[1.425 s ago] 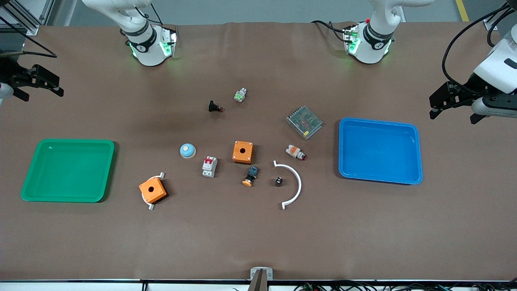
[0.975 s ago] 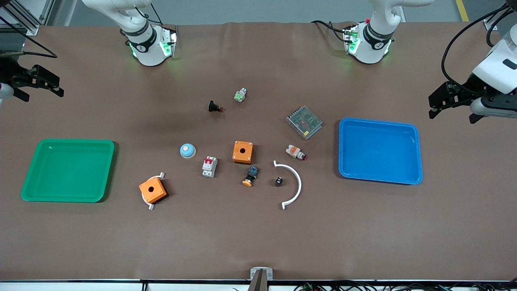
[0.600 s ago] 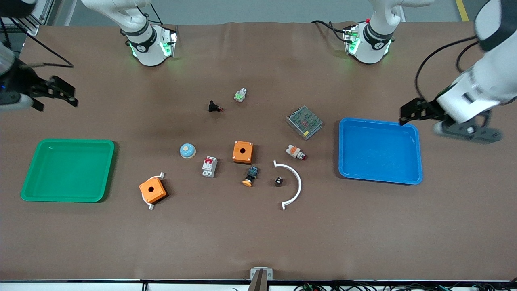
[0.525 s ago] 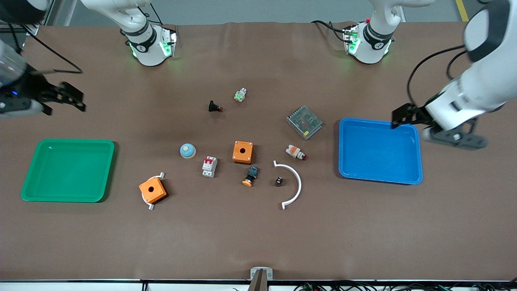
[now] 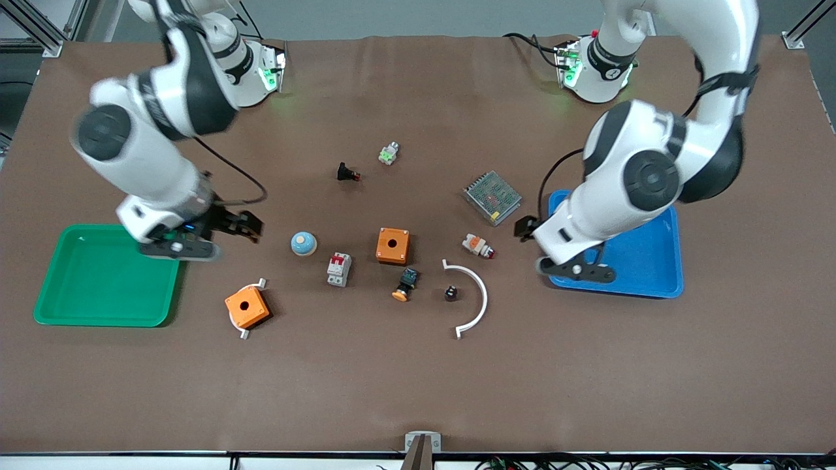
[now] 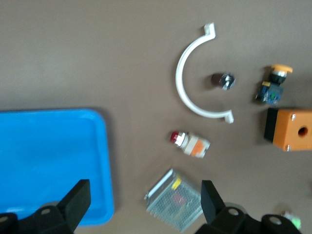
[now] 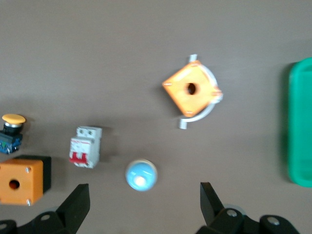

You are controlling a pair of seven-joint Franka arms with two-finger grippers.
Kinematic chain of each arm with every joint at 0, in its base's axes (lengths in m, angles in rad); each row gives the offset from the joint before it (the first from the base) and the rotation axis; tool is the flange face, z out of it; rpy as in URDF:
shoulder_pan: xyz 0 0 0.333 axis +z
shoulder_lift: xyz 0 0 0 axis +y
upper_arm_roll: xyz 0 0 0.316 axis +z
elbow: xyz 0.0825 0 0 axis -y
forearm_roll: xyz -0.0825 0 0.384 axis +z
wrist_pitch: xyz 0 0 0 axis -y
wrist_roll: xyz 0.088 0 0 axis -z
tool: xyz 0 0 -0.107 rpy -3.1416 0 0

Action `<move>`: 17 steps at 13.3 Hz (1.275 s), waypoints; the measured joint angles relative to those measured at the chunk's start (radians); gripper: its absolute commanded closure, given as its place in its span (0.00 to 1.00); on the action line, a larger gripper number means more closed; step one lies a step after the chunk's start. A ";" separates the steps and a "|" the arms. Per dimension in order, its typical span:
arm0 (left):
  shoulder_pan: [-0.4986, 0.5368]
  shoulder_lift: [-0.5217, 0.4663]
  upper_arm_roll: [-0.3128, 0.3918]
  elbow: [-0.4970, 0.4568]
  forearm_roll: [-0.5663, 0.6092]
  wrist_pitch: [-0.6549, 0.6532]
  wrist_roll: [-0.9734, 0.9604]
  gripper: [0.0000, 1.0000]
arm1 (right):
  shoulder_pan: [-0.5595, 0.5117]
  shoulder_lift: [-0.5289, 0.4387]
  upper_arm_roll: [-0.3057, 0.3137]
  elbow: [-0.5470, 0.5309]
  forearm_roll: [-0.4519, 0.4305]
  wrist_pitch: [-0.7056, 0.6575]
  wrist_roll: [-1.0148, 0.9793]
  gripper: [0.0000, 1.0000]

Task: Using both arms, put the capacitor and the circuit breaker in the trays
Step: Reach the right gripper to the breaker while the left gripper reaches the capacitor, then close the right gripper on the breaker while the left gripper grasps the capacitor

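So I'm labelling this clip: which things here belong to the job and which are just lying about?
Job:
capacitor
circuit breaker
left gripper, open, over bare table beside the blue tray
right gripper, open, beside the green tray

Lying about:
two orange boxes
white arc
blue dome

A robotics lab bench: a brown-covered table (image 5: pixel 418 391) with two white robot arm bases (image 5: pixel 245 72) bolted on, aluminium framing (image 5: pixel 39 26) at a corner, cables along the edge.

Right gripper (image 7: pixel 144 204) hangs over the table, fingers spread wide. Between them sits a blue dome button (image 7: pixel 141 175), with the circuit breaker (image 7: pixel 86 146) just beside it. An orange box (image 7: pixel 191 89) rests on a white ring, near the green tray (image 7: pixel 298 122).
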 measured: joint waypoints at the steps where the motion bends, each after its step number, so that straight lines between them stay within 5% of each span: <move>1: -0.015 0.033 0.000 0.004 0.000 0.055 -0.012 0.00 | 0.025 0.050 0.000 0.000 0.000 0.059 0.035 0.00; 8: -0.168 0.264 0.004 0.014 0.000 0.520 -0.178 0.01 | 0.159 0.318 -0.001 0.005 0.000 0.409 0.270 0.14; 9: -0.183 0.292 0.005 0.016 0.000 0.565 -0.192 0.01 | 0.160 0.345 -0.001 0.007 0.000 0.434 0.271 0.23; 13: -0.210 0.369 0.030 0.024 0.000 0.670 -0.197 0.06 | 0.165 0.404 -0.002 0.022 0.000 0.454 0.271 0.89; 14: -0.224 0.380 0.049 0.027 0.000 0.676 -0.197 0.10 | 0.167 0.405 -0.002 0.026 0.000 0.453 0.271 0.97; 17: -0.240 0.397 0.071 0.043 0.000 0.678 -0.199 0.26 | 0.170 0.405 -0.002 0.038 0.000 0.439 0.271 1.00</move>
